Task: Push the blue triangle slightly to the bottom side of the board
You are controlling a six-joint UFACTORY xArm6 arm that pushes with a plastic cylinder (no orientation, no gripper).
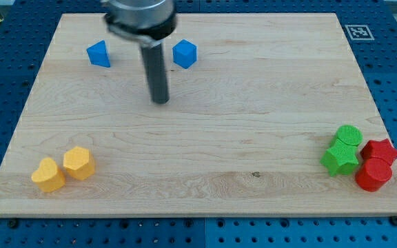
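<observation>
Near the tabletop's [205,148] top edge, toward its top-left corner, sits the blue triangle [98,54]. My tip [160,100] rests between it and the blue cube [184,54], slightly lower, touching neither; no claw exists.

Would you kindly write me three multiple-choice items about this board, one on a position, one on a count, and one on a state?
1. Where is my tip relative to the two blue blocks?
A. Between them and lower in the view
B. To the view's right of both
C. Beside the yellow blocks

2. How many blocks lie on the board?
A. Six
B. Eight
C. Ten

3. What is my tip touching?
A. The blue triangle
B. The blue cube
C. No block

Answers:
1. A, it sits between the blue triangle and the blue cube, below their line.
2. B, two blue, two yellow, two green and two red.
3. C, bare wood shows all around it.
</observation>
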